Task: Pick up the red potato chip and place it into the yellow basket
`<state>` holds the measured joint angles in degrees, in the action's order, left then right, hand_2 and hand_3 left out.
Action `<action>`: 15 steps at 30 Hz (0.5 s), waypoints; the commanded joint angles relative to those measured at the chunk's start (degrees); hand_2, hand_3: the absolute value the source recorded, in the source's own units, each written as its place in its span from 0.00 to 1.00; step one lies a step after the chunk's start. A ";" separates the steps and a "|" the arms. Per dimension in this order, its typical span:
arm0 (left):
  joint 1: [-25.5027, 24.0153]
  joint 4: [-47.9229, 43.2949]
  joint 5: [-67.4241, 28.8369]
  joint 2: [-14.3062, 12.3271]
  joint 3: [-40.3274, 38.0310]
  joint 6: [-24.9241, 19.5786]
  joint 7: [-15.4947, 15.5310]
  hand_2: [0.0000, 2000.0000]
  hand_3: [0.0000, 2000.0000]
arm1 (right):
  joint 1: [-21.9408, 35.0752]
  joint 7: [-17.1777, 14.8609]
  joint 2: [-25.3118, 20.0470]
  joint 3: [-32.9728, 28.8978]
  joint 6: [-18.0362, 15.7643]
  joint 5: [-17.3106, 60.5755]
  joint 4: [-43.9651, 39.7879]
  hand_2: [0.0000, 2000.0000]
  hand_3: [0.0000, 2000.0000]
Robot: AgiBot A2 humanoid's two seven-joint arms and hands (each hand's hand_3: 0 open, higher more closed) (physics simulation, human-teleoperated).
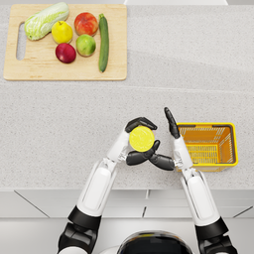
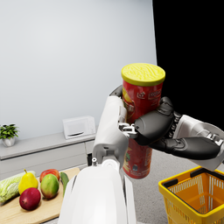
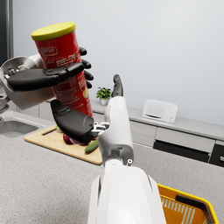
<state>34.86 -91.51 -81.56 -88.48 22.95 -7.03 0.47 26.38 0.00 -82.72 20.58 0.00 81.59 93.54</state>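
between both hands, left hand (image 1: 139,124) grips chip can (image 1: 142,138); right hand (image 1: 161,149) touches it.

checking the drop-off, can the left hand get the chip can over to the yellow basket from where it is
Probably yes. The left hand holds the chip can upright above the counter, beside the yellow basket, whose top is open. But the right hand sits between them, touching the can, and may need to move aside.

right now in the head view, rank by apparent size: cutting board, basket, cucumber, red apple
1. cutting board
2. basket
3. cucumber
4. red apple

The gaps are plain, and the cucumber and red apple rest on the cutting board.
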 commanded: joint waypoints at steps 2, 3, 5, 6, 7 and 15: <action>-0.03 -2.09 -0.01 -0.37 5.47 -0.11 0.07 1.00 1.00 | 3.28 -0.01 -2.26 1.01 -0.55 0.00 -2.28 0.00 0.00; -0.14 -2.11 -0.03 -0.43 5.91 0.11 0.00 1.00 1.00 | 3.41 -0.04 -2.48 1.03 -2.08 0.00 -2.27 0.00 0.00; 0.19 -2.06 -0.29 -0.13 7.46 1.27 -0.21 1.00 1.00 | 3.93 -0.14 -2.68 1.57 -4.01 0.09 -2.70 0.00 0.00; 0.25 -2.18 -0.40 0.20 7.55 1.89 -0.30 1.00 1.00 | 3.86 -0.15 -2.51 1.22 -4.55 0.12 -2.12 0.00 0.00; 0.32 -2.12 -0.45 0.50 7.33 2.46 -0.32 1.00 1.00 | 3.78 -0.16 -2.34 0.66 -4.98 0.15 -1.84 0.68 0.16; -0.42 -4.55 -0.18 2.07 3.62 6.05 -0.25 0.00 0.35 | 4.16 -0.16 -2.10 -1.41 -12.82 0.16 -2.18 1.00 1.00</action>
<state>34.03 -94.39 -81.70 -86.27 28.44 -0.70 0.15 28.75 0.00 -84.04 20.59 -13.03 81.71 91.02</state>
